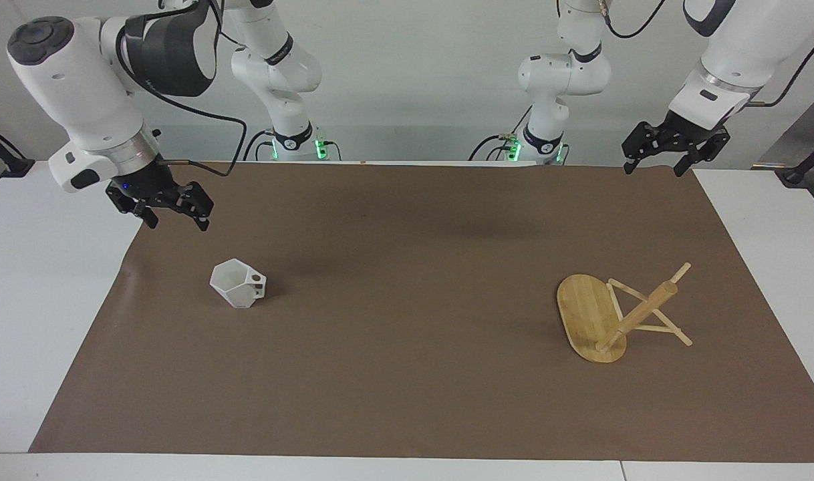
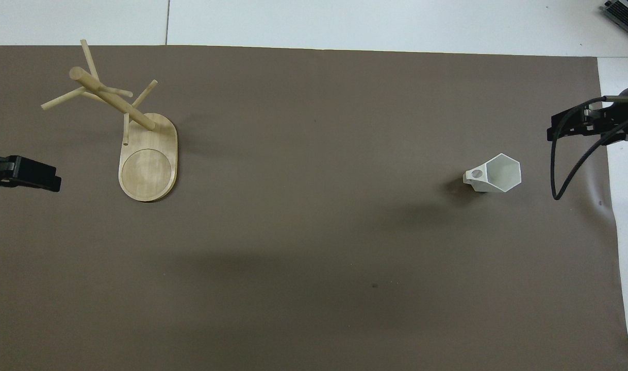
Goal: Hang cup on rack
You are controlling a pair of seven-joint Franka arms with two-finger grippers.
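Both claws, right claw (image 1: 173,212) and left claw (image 1: 674,155), hung released; cup (image 1: 238,283) looked light, rigid, breakable, best gripped at rim or handle.

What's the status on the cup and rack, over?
Left gripper and right gripper open, empty, waiting. Cup upright on the mat, near the right arm's end. Rack upright near the left arm's end. Nothing between them.

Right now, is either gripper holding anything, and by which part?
Nothing is held. The right gripper and left gripper are both open and up in the air; the cup sits alone on the mat.
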